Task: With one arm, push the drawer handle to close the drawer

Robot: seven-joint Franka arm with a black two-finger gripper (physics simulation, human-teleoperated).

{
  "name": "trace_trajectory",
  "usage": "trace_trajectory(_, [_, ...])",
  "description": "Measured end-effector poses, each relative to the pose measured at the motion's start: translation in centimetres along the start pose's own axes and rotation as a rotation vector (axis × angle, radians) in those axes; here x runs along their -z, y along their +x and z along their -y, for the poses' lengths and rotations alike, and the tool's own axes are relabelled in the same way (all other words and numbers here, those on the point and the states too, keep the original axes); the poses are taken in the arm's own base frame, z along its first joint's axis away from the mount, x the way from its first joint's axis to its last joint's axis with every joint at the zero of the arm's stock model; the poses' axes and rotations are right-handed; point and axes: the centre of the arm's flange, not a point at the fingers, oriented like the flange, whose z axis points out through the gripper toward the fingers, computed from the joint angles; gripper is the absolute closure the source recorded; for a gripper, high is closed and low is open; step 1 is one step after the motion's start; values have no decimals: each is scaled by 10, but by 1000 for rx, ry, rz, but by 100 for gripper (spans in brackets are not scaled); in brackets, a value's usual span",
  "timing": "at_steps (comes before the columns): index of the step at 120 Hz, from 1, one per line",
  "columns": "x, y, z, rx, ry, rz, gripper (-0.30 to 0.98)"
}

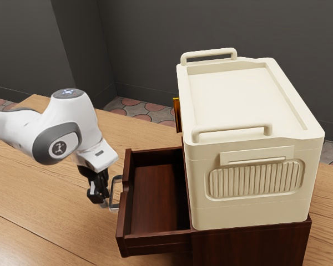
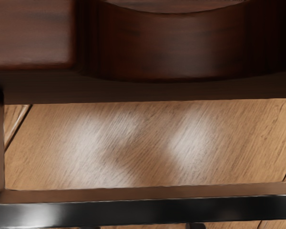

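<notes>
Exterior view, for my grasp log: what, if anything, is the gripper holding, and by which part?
Nothing appears held: the gripper is at the outer side of the drawer handle, not clamped on it.

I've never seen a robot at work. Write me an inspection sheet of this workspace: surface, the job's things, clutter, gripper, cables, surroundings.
Surface: wooden table, light brown, with seams between its boards.
Job's things: dark wooden drawer standing open from its cabinet; metal handle on its front.
Clutter: cream box with two raised bars, on top of the cabinet; an amber-colored thing partly hidden behind the box, too little visible to name.
Gripper: black gripper, pointing down right by the handle; whether they touch, I cannot tell.
Cables: nothing seen.
Surroundings: dark gray walls; floor of reddish and gray tiles.
</notes>
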Motion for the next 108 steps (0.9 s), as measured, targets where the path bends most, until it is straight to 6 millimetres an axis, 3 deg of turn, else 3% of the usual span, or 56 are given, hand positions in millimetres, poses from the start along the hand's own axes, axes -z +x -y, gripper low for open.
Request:
trace_trajectory(32, [12,5,5,40,4,-14,51])
trace_trajectory(50, [33,4,-11,35,10,-36,52])
trace_trajectory(71, [26,6,-10,53,-14,-6,52])
trace_trajectory(108, [19,34,-3,60,-28,19,53])
